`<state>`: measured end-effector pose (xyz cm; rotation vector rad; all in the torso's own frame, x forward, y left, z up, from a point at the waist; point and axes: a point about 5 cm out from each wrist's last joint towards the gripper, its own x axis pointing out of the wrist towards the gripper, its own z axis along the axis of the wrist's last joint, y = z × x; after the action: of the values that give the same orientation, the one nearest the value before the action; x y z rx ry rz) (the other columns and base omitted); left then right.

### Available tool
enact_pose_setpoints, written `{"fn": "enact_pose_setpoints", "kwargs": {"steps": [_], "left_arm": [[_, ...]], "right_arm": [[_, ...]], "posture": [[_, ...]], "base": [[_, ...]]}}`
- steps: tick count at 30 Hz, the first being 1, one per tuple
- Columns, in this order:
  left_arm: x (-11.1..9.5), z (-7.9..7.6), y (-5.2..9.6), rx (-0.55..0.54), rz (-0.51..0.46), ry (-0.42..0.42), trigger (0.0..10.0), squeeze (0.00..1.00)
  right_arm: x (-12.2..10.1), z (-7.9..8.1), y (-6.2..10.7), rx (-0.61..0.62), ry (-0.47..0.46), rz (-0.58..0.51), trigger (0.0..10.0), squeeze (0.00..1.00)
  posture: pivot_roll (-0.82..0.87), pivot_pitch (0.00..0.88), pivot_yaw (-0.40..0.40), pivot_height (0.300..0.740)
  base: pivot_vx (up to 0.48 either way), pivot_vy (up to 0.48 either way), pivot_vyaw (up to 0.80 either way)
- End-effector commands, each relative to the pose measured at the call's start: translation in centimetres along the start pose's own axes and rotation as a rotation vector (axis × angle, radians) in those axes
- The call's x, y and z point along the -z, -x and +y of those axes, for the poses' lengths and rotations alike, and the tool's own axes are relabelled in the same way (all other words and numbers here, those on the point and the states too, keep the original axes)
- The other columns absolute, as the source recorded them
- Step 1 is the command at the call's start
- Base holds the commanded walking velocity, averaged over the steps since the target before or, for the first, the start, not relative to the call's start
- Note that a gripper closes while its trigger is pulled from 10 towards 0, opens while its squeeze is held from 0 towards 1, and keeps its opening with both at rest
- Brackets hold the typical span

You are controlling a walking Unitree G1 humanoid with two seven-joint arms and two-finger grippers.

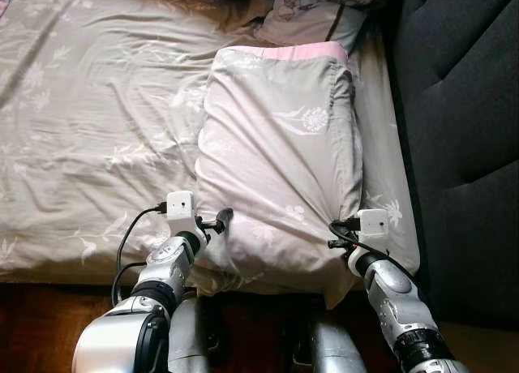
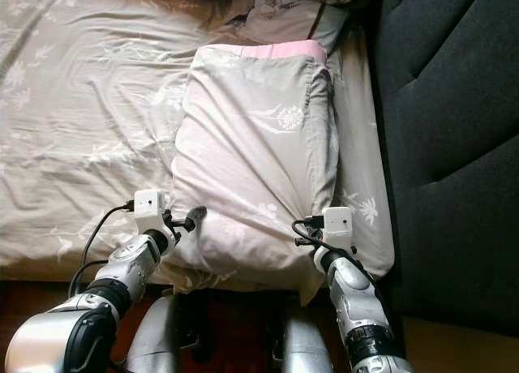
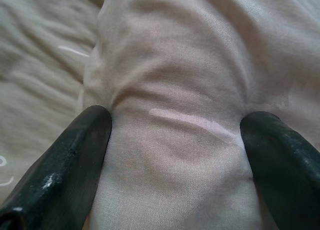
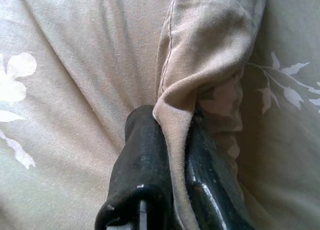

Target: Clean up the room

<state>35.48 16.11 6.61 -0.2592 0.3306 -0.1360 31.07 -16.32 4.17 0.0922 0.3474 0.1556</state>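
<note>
In the left eye view we see the pillow [image 1: 280,162] lying in the centre-right of the frame on the bed [image 1: 89,138], its long axis running from the lower edge up toward the top, the pink open end pointing to the top of the frame and the near end hanging slightly over the bed's front edge. To the right stands the bed's dark padded headboard. Our left pincer [image 1: 217,221] sits at the pillow's lower-left corner, our right pincer [image 1: 339,227] at its lower-right edge.

The right eye view gives the same layout, with another pillow [image 2: 284,16] at the top centre.

In the left wrist view our left fingers [image 3: 70,165] stand wide apart, straddling a bulge of the pillow without closing on it.

In the right wrist view our right fingers [image 4: 142,160] are clamped together on a thin fold of the pillowcase.

We judge the risk lies here: one side pinches only cloth and the other holds nothing, so a lift could slide the case off, or swing the pillow askew and off the bed
</note>
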Motion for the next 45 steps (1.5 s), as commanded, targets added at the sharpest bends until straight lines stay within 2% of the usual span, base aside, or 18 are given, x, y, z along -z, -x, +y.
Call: {"fn": "enact_pose_setpoints", "kwargs": {"steps": [1, 4, 6, 7, 8, 9, 18, 24, 35, 45], "left_arm": [[3.4, 0.8, 1.0, -0.032, 0.131, 0.053, 10.0, 0.0], [3.6, 0.9, 1.1, -0.036, 0.127, 0.086, 10.0, 0.0], [3.7, 0.9, 1.1, -0.031, 0.131, 0.079, 10.0, 0.0], [3.8, 0.8, 1.1, -0.027, 0.135, 0.078, 6.4, 0.0], [3.9, 0.7, 1.1, -0.021, 0.141, 0.07, 2.2, 0.0], [4.0, 0.6, 1.1, -0.013, 0.141, 0.069, 0.0, 0.0], [4.0, 0.1, 1.0, 0.018, 0.127, 0.116, 0.0, 0.0], [4.1, 0.0, 1.1, 0.037, 0.134, 0.097, 0.0, 0.0], [3.9, -0.1, 1.0, 0.047, 0.103, 0.133, 0.0, 0.0], [4.0, 0.2, 1.2, 0.053, 0.1, 0.129, 0.0, 0.0]], "right_arm": [[5.8, -0.9, 2.2, 0.043, -0.056, 0.231, 0.0, 0.0], [5.8, -1.0, 2.4, 0.044, -0.057, 0.231, 0.0, 0.0], [5.9, -0.9, 2.6, 0.044, -0.06, 0.233, 0.0, 0.0], [5.9, -0.9, 2.7, 0.044, -0.062, 0.235, 0.0, 0.0], [5.9, -0.8, 2.8, 0.041, -0.065, 0.238, 0.0, 0.0], [5.9, -0.7, 2.8, 0.039, -0.066, 0.239, 0.0, 0.0], [5.7, -0.4, 2.7, 0.03, -0.077, 0.239, 0.0, 0.0], [5.8, -0.3, 2.8, 0.029, -0.078, 0.245, 0.0, 0.0], [6.0, -0.1, 2.7, 0.035, -0.084, 0.259, 0.0, 0.0], [6.1, 0.3, 2.4, 0.037, -0.091, 0.259, 0.0, 0.0]], "posture": [[-0.29, 0.453, -0.108, 0.655], [-0.29, 0.461, -0.111, 0.655], [-0.3, 0.464, -0.113, 0.655], [-0.3, 0.464, -0.113, 0.655], [-0.3, 0.468, -0.115, 0.655], [-0.3, 0.47, -0.116, 0.655], [-0.3, 0.472, -0.115, 0.655], [-0.28, 0.472, -0.11, 0.655], [-0.26, 0.459, -0.098, 0.655], [-0.25, 0.449, -0.09, 0.655]], "base": [[0.0, 0.0, 0.0], [0.0, 0.0, 0.0], [0.0, 0.0, 0.0], [0.0, 0.0, 0.0], [0.0, 0.0, 0.0], [0.0, 0.0, 0.0], [0.0, 0.0, 0.0], [0.0, 0.0, 0.0], [0.0, 0.0, 0.0], [0.0, 0.0, 0.0]]}}
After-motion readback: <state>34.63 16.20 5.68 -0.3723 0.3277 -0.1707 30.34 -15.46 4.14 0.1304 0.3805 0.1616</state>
